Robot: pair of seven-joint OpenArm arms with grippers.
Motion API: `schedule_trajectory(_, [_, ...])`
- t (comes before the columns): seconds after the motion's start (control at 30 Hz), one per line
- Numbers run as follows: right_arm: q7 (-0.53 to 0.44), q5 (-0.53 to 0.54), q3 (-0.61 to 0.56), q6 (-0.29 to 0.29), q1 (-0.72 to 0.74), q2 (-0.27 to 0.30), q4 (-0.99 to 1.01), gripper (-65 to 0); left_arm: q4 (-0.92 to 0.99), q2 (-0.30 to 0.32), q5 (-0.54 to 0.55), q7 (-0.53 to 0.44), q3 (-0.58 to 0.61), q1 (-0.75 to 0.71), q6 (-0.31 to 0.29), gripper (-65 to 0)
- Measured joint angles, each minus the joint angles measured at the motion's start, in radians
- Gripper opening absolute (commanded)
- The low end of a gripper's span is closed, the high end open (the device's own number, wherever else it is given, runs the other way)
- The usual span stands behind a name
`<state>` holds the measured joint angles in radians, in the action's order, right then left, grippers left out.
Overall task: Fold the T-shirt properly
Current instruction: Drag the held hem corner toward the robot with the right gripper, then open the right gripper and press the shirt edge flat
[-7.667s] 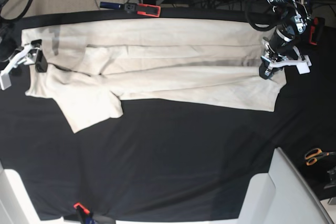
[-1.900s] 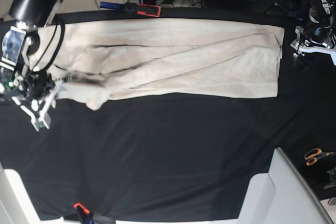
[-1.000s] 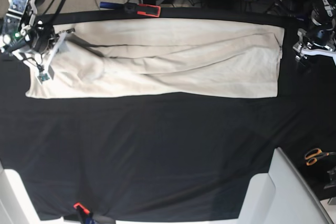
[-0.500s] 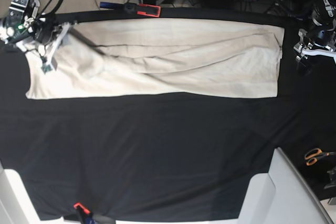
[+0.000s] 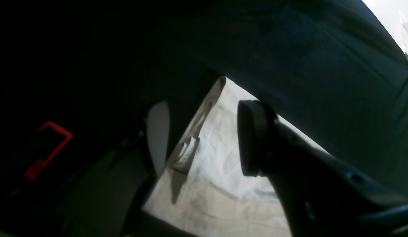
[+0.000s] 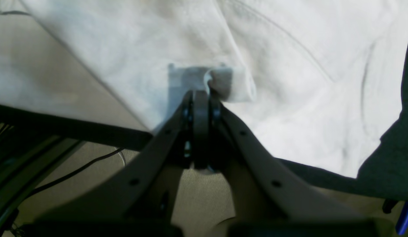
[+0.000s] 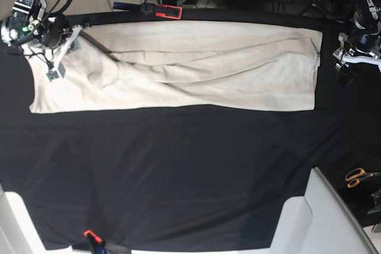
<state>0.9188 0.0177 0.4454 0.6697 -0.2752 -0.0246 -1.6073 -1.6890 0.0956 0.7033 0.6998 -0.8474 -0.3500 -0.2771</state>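
While base hides it, right tool pinches T-shirt.

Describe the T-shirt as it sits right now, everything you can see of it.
The T-shirt is plain cream cotton-looking cloth, folded into a long horizontal band along the far side of the black tablecloth, with soft diagonal creases and a small bunched fold near its camera-left end. The right end effector is shut on a pinched bit of cloth at that end. The left end effector hangs open beside the opposite edge, not touching it.
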Motion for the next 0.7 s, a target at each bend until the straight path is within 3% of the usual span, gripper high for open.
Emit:
schedule_trajectory(0.07, [0.000,0.000,0.000,-0.005,0.000,0.000,0.000,-63.5,0.000,0.000,0.000,0.000,0.000,0.000,0.000,-32.1])
schedule_trajectory(0.13, [0.002,0.000,0.000,-0.005,0.000,0.000,0.000,-58.7,0.000,0.001,0.000,0.000,0.000,0.000,0.000,-32.1])
schedule_trajectory(0.3, [0.025,-0.004,0.001,-0.006,0.006,0.000,0.000,-33.8,0.000,0.002,0.000,0.000,0.000,0.000,0.000,-32.1])
schedule_trajectory(0.4, [0.022,0.000,0.008,-0.018,0.019,-0.001,-0.001,-22.4,0.000,0.002,0.000,0.000,0.000,0.000,0.000,-32.1])
schedule_trajectory(0.5, [0.027,-0.012,0.049,-0.079,0.031,-0.002,-0.030,-21.0,0.000,0.002,0.000,0.000,0.000,0.000,0.000,-32.1])
schedule_trajectory(0.7, [0.014,-0.007,0.101,-0.086,0.018,0.010,-0.264,-21.0,0.000,0.002,0.000,0.000,0.000,-0.002,0.000,-32.1])
